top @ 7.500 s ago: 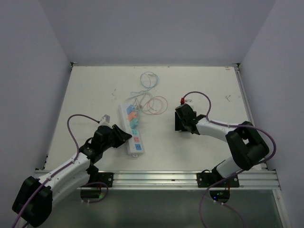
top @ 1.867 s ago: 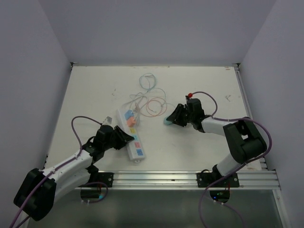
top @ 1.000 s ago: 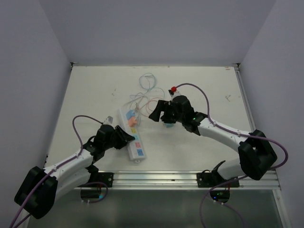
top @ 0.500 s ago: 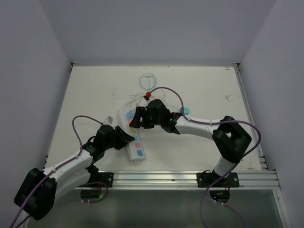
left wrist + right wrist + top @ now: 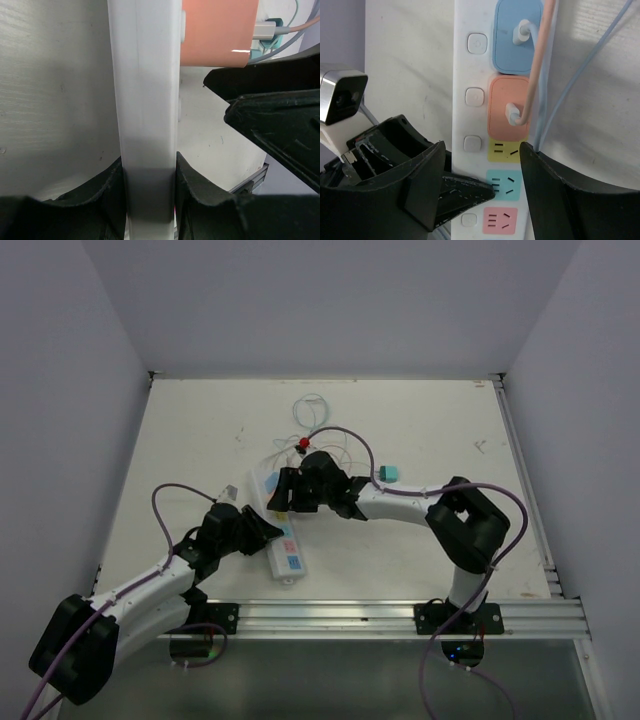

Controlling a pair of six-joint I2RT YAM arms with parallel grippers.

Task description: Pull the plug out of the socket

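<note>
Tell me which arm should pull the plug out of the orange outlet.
Right. The right fingers stand open just short of the orange outlet's plug, while the left fingers are shut on the power strip, bracing it.

The left arm (image 5: pixel 150 590) and right arm (image 5: pixel 395 502) are white tubes joined by bulky black joints, and each carries a purple cable (image 5: pixel 153 508) arching above it. The fingers (image 5: pixel 427 180) are matt black, wedge-shaped plastic. A small red cap (image 5: pixel 303 442) marks the right wrist.
</note>
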